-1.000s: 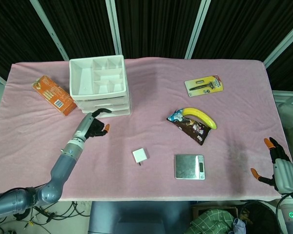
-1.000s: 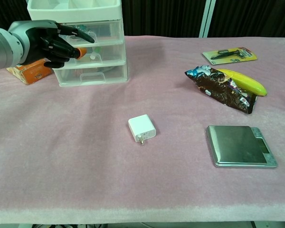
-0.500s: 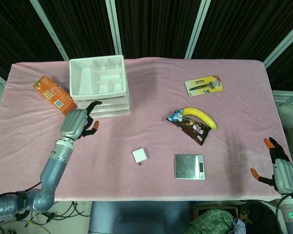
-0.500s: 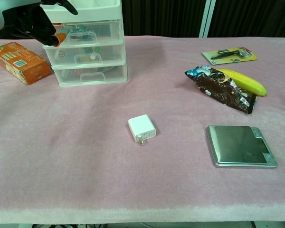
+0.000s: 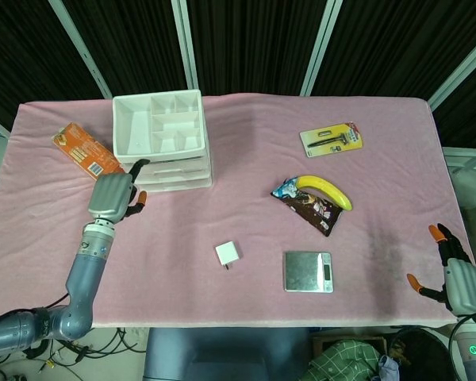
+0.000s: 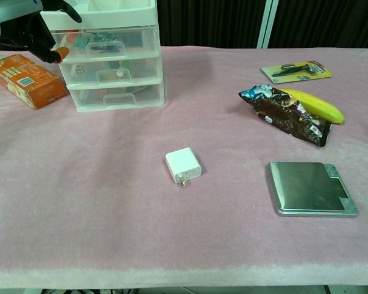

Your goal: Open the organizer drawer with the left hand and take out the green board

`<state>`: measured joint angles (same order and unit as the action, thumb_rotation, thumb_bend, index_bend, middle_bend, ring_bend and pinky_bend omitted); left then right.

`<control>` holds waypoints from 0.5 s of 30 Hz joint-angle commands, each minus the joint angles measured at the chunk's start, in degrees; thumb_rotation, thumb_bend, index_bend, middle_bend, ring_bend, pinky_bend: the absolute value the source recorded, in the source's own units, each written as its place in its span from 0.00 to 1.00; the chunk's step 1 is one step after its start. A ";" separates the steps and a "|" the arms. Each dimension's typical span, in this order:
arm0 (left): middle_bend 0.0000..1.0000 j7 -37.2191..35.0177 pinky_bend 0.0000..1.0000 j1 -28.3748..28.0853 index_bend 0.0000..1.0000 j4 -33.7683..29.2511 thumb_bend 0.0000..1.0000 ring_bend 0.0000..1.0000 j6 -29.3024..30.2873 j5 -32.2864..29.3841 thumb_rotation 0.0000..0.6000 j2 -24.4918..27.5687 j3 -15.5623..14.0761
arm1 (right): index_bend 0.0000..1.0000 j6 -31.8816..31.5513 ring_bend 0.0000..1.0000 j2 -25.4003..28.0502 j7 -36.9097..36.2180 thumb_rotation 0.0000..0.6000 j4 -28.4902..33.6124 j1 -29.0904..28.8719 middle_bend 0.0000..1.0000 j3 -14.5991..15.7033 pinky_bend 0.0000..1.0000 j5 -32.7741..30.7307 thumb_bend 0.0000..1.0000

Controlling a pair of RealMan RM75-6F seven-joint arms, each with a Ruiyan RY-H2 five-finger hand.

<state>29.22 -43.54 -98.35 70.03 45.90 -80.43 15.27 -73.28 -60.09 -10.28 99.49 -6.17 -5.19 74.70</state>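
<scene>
The white organizer (image 5: 160,140) (image 6: 108,55) stands at the back left with three clear drawers, all pushed in. A green board (image 6: 100,43) shows through the front of the top drawer. My left hand (image 5: 113,195) (image 6: 26,27) hovers just left of the drawer fronts, fingers curled, holding nothing; one finger points toward the organizer's upper corner. My right hand (image 5: 456,274) hovers over the table's right front edge with fingers spread, far from the organizer.
An orange box (image 5: 88,155) (image 6: 27,79) lies just left of the organizer, under my left hand. A white charger (image 6: 183,165), a metal scale (image 6: 309,188), a banana (image 6: 313,105) behind a snack bag (image 6: 282,117) and a razor pack (image 6: 296,71) lie to the right.
My left hand has drawn back from the drawer fronts, moving left to the organizer's left corner. The drawers stay pushed in. The right hand has not moved.
</scene>
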 commanded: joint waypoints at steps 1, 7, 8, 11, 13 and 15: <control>0.97 0.11 0.96 -0.03 0.16 0.46 0.48 0.95 -0.09 -0.41 1.00 -0.20 0.18 | 0.05 -0.01 0.00 -0.01 0.04 1.00 0.00 0.00 0.00 0.00 0.16 0.00 0.17; 0.97 0.51 0.96 -0.15 0.17 1.05 0.48 0.95 -0.81 -1.51 1.00 -0.45 0.21 | 0.05 -0.02 0.00 0.02 -0.01 1.00 0.02 0.03 0.00 -0.02 0.16 -0.08 0.17; 0.97 0.60 0.96 -0.22 0.17 1.10 0.48 0.95 -1.04 -1.81 1.00 -0.51 0.25 | 0.05 -0.04 0.00 0.02 0.00 1.00 0.00 0.03 0.00 -0.04 0.16 -0.09 0.17; 0.97 0.93 0.96 -0.40 0.19 0.99 0.48 0.96 -1.51 -2.65 1.00 -0.59 0.35 | 0.05 -0.05 0.00 0.03 -0.04 1.00 -0.02 0.04 0.00 -0.06 0.16 -0.14 0.17; 0.97 1.04 0.96 -0.48 0.20 0.86 0.48 0.96 -1.62 -2.97 1.00 -0.64 0.45 | 0.05 -0.06 0.00 0.04 -0.04 1.00 -0.05 0.04 0.00 -0.07 0.16 -0.17 0.17; 0.97 1.33 0.96 -0.60 0.20 0.80 0.48 0.96 -1.69 -3.21 1.00 -0.68 0.46 | 0.05 -0.04 0.00 0.05 -0.10 1.00 -0.08 0.04 0.00 -0.09 0.16 -0.20 0.17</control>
<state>30.48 -44.10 -97.52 68.38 42.75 -81.09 15.72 -73.33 -60.04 -10.38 99.41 -6.13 -5.28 74.50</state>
